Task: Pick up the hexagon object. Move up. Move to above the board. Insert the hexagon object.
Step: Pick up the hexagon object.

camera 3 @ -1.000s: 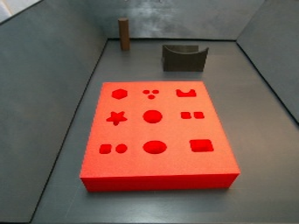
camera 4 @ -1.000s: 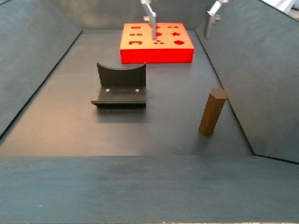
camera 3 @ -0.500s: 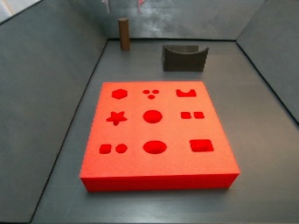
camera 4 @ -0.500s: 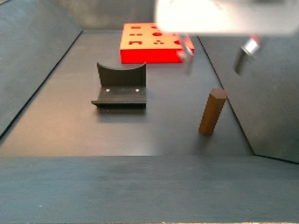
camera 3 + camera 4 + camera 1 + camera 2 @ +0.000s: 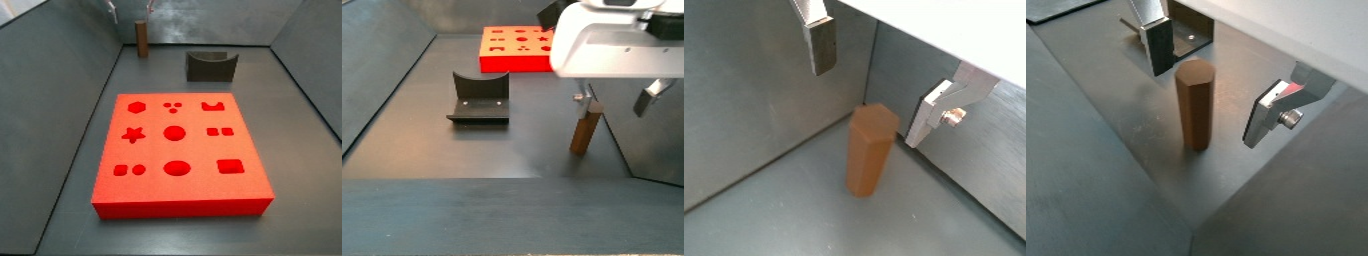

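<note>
The hexagon object, a slim brown peg, stands upright on the grey floor in the corner by the walls, seen in both side views [image 5: 138, 36] [image 5: 584, 130] and both wrist views [image 5: 869, 152] [image 5: 1193, 105]. My gripper [image 5: 617, 102] is open and empty. It hangs just above the peg, with its silver fingers [image 5: 820, 45] on either side of the peg's top and not touching it. It also shows at the upper edge of a side view [image 5: 131, 10] and in both wrist views [image 5: 878, 80] [image 5: 1213, 85]. The red board [image 5: 201, 195] [image 5: 502, 62] lies flat, away from the peg.
The fixture stands on the floor between the peg and the board [image 5: 210, 66] [image 5: 478, 98] and shows behind one finger in a wrist view [image 5: 1193, 36]. Grey walls [image 5: 67, 70] enclose the floor, and two of them meet close behind the peg [image 5: 764, 90].
My gripper has moved across to the peg and come down. Its open fingers now flank the peg's top. The peg, board and fixture have not moved.
</note>
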Controlling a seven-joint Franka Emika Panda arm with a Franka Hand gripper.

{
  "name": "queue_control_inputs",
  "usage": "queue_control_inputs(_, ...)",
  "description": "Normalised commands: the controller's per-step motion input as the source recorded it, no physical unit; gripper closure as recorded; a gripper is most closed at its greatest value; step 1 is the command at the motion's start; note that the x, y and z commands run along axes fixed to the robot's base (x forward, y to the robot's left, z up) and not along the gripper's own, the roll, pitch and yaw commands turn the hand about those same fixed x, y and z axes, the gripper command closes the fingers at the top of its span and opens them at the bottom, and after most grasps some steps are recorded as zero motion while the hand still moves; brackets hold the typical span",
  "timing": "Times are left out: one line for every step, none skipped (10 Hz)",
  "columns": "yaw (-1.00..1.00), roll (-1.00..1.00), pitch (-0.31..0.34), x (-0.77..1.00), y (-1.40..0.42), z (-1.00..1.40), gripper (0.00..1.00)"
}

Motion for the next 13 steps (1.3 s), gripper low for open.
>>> queue_control_inputs(0.0,-0.13,-0.383,0.31,0.0,-0.46,0.0)
queue_control_inputs(0.0,-0.08,-0.386,0.05,0.0,-0.48,0.0)
queue_control_inputs(0.0,-0.02,-0.377,-0.01,-0.14,-0.52,0.0)
queue_control_inputs(0.0,-0.02,-0.344,-0.06,-0.07,-0.58,0.0)
queue_control_inputs(0.0,0.0,-0.38,-0.4,-0.18,-0.48,0.0)
queue_control_inputs(0.0,0.03,-0.01,0.0,0.0,0.0,0.0)
queue_control_inputs(0.0,0.0,0.0,0.0,0.0,0.0,0.0)
queue_control_inputs(0.0,0.0,0.0,0.0,0.0,0.0,1.0)
queue_control_inputs(0.0,0.0,0.0,0.0,0.0,0.0,1.0)
queue_control_inputs(0.0,0.0,0.0,0.0,0.0,0.0,1.0)
queue_control_inputs(0.0,0.0,0.0,0.0,0.0,0.0,1.0)
queue_control_inputs(0.0,0.0,0.0,0.0,0.0,0.0,1.0)
queue_control_inputs(0.0,0.0,0.0,0.0,0.0,0.0,1.0)
